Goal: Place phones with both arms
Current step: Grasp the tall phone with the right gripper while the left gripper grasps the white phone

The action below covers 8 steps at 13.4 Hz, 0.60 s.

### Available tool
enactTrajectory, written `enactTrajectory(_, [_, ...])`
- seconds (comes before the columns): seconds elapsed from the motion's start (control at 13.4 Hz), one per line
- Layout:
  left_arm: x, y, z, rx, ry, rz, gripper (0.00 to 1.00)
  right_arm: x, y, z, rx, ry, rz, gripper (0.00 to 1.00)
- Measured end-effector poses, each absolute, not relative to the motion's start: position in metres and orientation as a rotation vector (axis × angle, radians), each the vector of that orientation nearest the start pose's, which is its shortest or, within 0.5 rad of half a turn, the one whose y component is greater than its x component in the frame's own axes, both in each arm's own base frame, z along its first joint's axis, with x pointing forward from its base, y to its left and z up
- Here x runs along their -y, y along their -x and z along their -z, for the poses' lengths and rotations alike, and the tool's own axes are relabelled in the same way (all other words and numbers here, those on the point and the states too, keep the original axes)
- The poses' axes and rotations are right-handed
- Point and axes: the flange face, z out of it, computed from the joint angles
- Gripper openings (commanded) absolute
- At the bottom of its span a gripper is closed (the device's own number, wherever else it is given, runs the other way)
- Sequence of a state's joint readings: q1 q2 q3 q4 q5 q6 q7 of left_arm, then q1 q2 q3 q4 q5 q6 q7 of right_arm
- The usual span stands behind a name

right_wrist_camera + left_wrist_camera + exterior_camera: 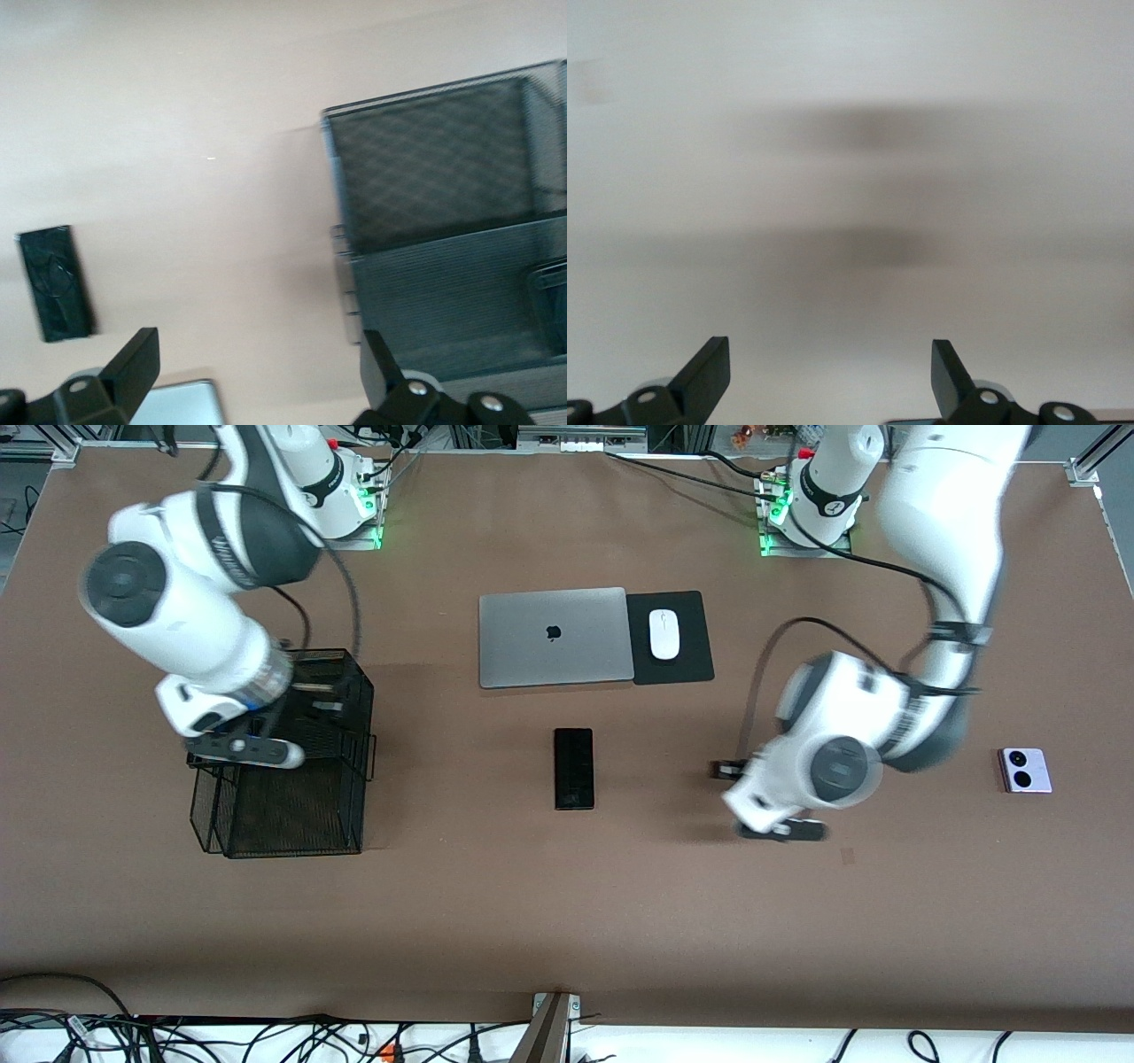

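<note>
Two phones out on the worktop, both grippers spread wide and empty.

Slim black phone [573,768] flat at mid-worktop, nearer the front camera than the silver laptop [554,636] and white mouse [664,634]; lilac-white phone [1025,770] near the edge at the left arm's end. Left gripper [831,376] over bare worktop between them; right gripper [257,372] over the black mesh basket [283,779] at the right arm's end.

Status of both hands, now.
Left hand: open, holding nothing, over bare table.
Right hand: open, holding nothing, over the black mesh basket.
</note>
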<state>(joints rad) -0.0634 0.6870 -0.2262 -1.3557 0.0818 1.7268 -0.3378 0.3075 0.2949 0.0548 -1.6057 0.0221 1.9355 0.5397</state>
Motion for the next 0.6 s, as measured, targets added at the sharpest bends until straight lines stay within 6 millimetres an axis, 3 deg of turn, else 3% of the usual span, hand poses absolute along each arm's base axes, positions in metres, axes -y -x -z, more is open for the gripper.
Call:
enactTrajectory(0.15, [0.081, -0.683, -0.296, 0.192, 3.044, -0.535, 1.0, -0.292, -0.607, -0.448, -0.398, 3.062, 0.018, 1.0])
enactTrajectory(0.3, [0.017, -0.681, -0.284, 0.179, 2.922, -0.545, 1.0, -0.358, -0.602, -0.432, -0.48, 3.057, 0.037, 1.0])
enactTrajectory(0.6, [-0.066, -0.676, -0.264, 0.169, 2.775, -0.552, 1.0, -0.467, -0.58, -0.385, -0.477, 3.088, 0.117, 1.0])
